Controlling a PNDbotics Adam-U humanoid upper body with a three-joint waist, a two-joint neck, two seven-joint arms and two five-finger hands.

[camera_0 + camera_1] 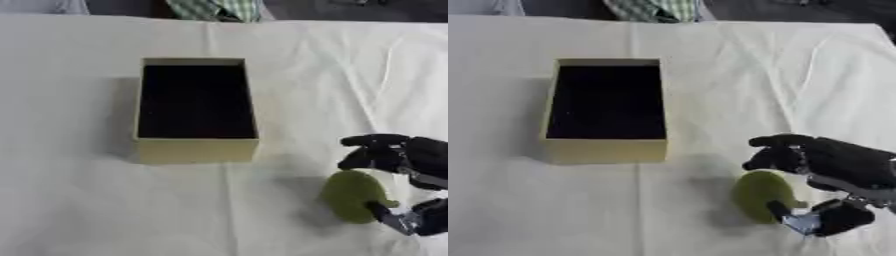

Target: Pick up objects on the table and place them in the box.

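Where fingers [776, 142] curl: 1 green object [761, 194].

1. Even, soft light; white tablecloth [79, 200] bright, no glare.
2. Box [197, 150] interior reads solid black; faint shadow on its left side.
3. Soft shadow left of green object [761, 195].
4. Both views slightly blurry, edges soft.

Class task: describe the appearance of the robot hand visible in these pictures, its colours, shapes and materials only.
Only the right hand shows: a bulky matte black shell with thick, rounded black fingers. The thumb is black too, joined to a silvery metallic part at its base. No cables, markings or sleeve are visible.
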